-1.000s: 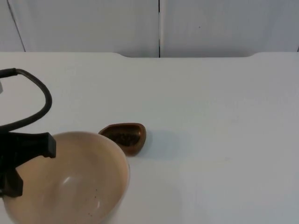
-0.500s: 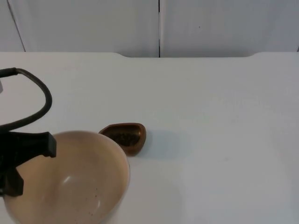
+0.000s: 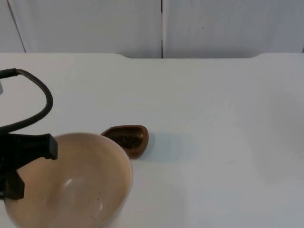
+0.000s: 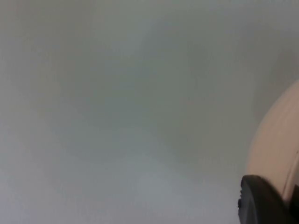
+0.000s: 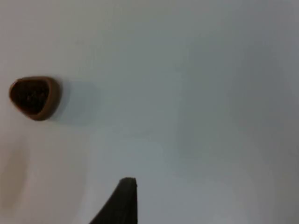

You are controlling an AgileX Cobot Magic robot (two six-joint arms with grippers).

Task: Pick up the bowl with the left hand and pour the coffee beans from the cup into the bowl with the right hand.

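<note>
A large cream bowl (image 3: 80,185) hangs close under the top camera at the front left. My left gripper (image 3: 29,167) is shut on its left rim, one black finger inside the bowl and one outside. In the left wrist view the bowl's outer wall (image 4: 275,140) rises beside a black fingertip (image 4: 261,203). A small brown cup (image 3: 127,139) with dark coffee beans inside stands upright on the table just behind the bowl's right side. The right wrist view looks down on the same cup (image 5: 35,97) from well above and to the side, with my right gripper (image 5: 122,201) far from it.
The white table (image 3: 213,118) stretches bare to the right of the cup and back to the grey partition wall (image 3: 161,26).
</note>
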